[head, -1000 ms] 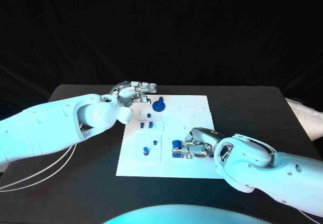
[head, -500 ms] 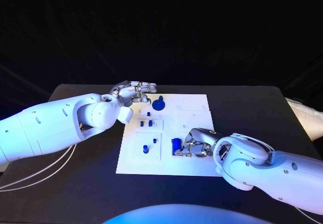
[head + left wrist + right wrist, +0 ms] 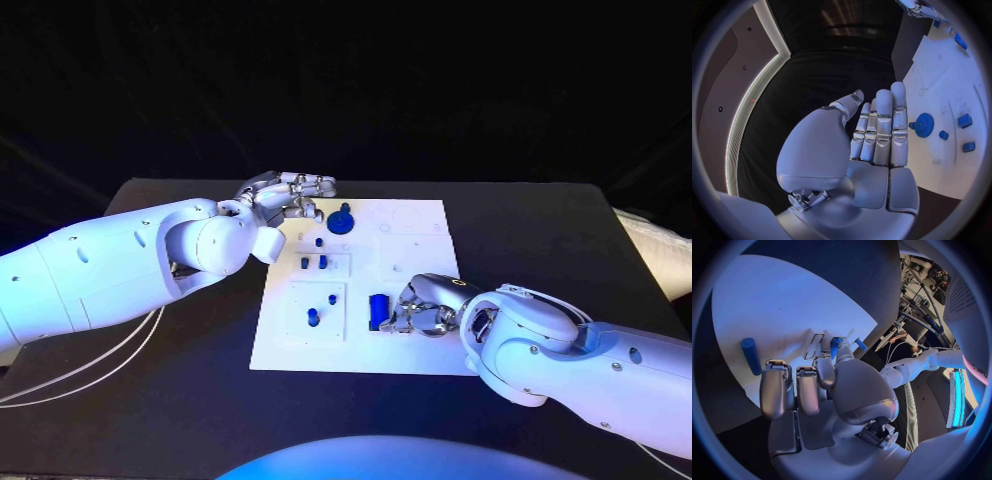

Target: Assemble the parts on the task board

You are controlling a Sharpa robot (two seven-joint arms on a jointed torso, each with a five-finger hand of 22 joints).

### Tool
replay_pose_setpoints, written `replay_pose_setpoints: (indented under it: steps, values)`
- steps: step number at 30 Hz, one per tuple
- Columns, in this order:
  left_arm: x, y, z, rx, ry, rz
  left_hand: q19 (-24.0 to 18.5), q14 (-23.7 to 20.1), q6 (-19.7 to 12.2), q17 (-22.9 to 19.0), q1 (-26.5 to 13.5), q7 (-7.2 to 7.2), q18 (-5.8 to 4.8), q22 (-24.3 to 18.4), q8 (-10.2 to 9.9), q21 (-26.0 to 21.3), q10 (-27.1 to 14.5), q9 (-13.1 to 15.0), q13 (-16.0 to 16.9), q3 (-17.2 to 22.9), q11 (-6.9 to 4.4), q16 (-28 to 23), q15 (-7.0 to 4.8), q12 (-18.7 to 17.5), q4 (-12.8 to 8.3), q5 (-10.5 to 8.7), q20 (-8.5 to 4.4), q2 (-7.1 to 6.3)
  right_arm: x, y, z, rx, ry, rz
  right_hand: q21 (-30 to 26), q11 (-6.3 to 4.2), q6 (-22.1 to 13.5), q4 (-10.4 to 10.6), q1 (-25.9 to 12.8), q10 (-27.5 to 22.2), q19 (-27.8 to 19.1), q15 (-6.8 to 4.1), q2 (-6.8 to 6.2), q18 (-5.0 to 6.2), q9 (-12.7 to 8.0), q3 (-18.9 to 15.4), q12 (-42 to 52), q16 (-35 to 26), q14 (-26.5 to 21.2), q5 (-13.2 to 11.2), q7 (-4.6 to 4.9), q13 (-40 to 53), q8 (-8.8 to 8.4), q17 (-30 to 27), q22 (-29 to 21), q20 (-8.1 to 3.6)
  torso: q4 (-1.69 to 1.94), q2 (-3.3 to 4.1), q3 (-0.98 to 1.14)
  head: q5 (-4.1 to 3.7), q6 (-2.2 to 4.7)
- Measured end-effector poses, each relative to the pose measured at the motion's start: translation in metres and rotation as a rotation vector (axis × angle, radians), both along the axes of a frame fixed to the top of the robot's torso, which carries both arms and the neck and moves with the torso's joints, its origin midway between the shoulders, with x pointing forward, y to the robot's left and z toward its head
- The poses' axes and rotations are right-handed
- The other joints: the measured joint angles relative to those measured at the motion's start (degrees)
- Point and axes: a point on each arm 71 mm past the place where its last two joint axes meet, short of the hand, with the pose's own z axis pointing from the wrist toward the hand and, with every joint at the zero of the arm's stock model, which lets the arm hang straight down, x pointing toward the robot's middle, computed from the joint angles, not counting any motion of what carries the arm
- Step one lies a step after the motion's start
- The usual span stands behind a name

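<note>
The white task board lies in the middle of the black table. My right hand hovers low over its near right part, fingers bent and nothing between them. A blue cylinder lies flat on the board just beside those fingers; the right wrist view shows the cylinder apart from the fingers. My left hand stays at the board's far left corner, fingers straight and holding nothing. A blue gear sits on the board close to it, and the left wrist view shows the gear too.
Small blue pegs stand in the board's left column, with two more nearer me. The left wrist view shows blue blocks beyond the gear. Bare black table surrounds the board. White cables trail at the near left.
The blue cylinder, earlier half under my right hand's fingers, now lies uncovered beside them, and the right hand has eased slightly away from it. My left hand has stayed put.
</note>
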Motion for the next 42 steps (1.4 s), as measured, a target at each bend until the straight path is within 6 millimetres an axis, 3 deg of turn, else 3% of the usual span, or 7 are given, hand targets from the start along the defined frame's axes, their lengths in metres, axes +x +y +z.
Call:
replay_pose_setpoints:
  steps: [5,14,22,27,32,36,42]
  values:
    - [0.000,0.000,0.000,0.000,0.001,0.000,0.0,0.0,0.0,0.0,0.0,0.00,0.00,0.0,0.0,0.0,0.0,0.0,0.0,0.0,0.00,0.0,0.00,0.0,0.0,0.00,0.00,0.00,-0.002,-0.004,0.002,0.004,-0.001,0.002,0.0,-0.01,0.0,1.3,-3.5,0.0,0.0,-0.11,-3.46,0.00,0.5,-2.6,-0.5,0.0,-0.1,-0.2,-0.02,-0.3,0.03,0.0,0.0,0.00,-0.02,0.00,0.00,-0.04,-0.01]
    - [0.000,0.001,0.000,0.002,0.001,0.002,0.0,0.0,0.0,0.0,0.0,0.00,0.00,0.0,0.0,0.0,0.0,0.0,0.0,0.0,0.00,0.0,0.00,0.0,0.0,0.00,0.00,0.00,-0.007,-0.025,0.007,0.013,-0.019,-0.028,0.0,-0.03,-0.5,0.8,-3.2,0.0,0.0,-0.19,-4.69,0.00,0.6,-3.1,-2.4,-0.4,-0.2,0.2,0.51,-0.8,-0.26,0.0,-0.4,0.03,-0.03,-0.03,0.00,-0.09,-0.04]
    - [0.000,0.002,0.000,0.002,0.002,0.003,0.0,0.0,0.0,-0.1,0.0,0.00,0.00,-0.1,0.0,-0.2,0.0,0.0,0.0,0.0,0.00,0.0,0.00,0.0,0.0,0.00,0.00,0.00,-0.005,-0.057,0.024,0.044,-0.072,-0.082,0.0,1.03,-4.0,-3.1,4.0,-1.7,-0.4,0.58,-2.52,0.00,0.0,-0.2,-5.3,-0.7,-0.1,5.1,1.73,-2.6,-3.28,0.0,-0.5,0.42,-0.09,-0.07,-0.01,-0.19,0.12]
    - [0.000,0.002,0.000,0.002,0.002,0.003,0.0,0.0,0.0,-0.1,0.0,0.00,0.00,-0.1,0.0,-0.2,0.0,0.0,0.0,0.0,0.00,0.0,0.00,0.0,0.0,0.00,0.00,0.00,-0.001,-0.073,0.027,0.046,-0.084,-0.118,0.0,1.47,-4.7,-5.5,7.4,-2.1,-0.6,0.80,-0.78,0.00,-0.8,2.8,-6.3,-0.9,-0.1,5.1,2.28,-3.2,-5.01,0.0,-0.6,0.63,-0.10,-0.08,-0.02,-0.48,0.26]
    - [0.000,0.002,0.000,0.002,0.002,0.002,0.0,0.0,0.0,-0.1,0.0,0.00,0.00,0.0,0.0,-0.2,0.0,0.0,0.0,0.0,0.00,0.0,0.00,0.2,0.0,0.00,0.00,0.00,0.004,-0.085,0.025,0.033,-0.094,-0.151,-0.2,1.75,-4.9,-4.5,7.5,-2.8,-0.8,1.08,-0.61,0.00,-1.4,3.3,-8.0,-0.9,0.0,2.0,2.50,-4.3,-6.13,0.0,-0.8,0.84,-0.09,-0.07,-0.01,-0.92,0.44]
    - [0.000,0.001,0.000,0.001,0.002,0.001,0.0,0.0,0.0,-0.1,0.0,0.00,0.00,0.0,0.0,-0.2,0.0,0.0,0.0,0.0,0.00,0.0,0.00,0.2,0.0,0.00,0.00,0.00,0.008,-0.092,0.023,0.019,-0.101,-0.173,-0.2,1.49,-3.9,-1.7,3.4,-3.0,-0.8,1.18,-0.42,0.01,-1.5,2.6,-8.8,-1.2,-0.1,-2.2,2.68,-5.5,-6.43,0.0,-1.0,1.25,-0.04,-0.05,-0.02,-1.25,0.60]
    - [-0.001,0.001,-0.002,0.001,0.004,0.001,0.0,0.0,0.0,-0.1,0.0,0.00,0.00,0.0,0.0,-0.2,0.0,0.0,0.0,0.0,0.00,0.0,0.00,0.2,0.0,0.00,0.00,0.00,0.011,-0.093,0.018,-0.005,-0.103,-0.192,-0.5,1.65,-3.1,-0.4,1.2,-2.9,-0.8,1.26,-1.60,0.00,-1.5,2.3,-8.7,-1.2,-0.2,-2.5,2.46,-5.1,-6.43,0.0,-1.1,1.25,0.00,-0.04,-0.01,-1.54,0.73]
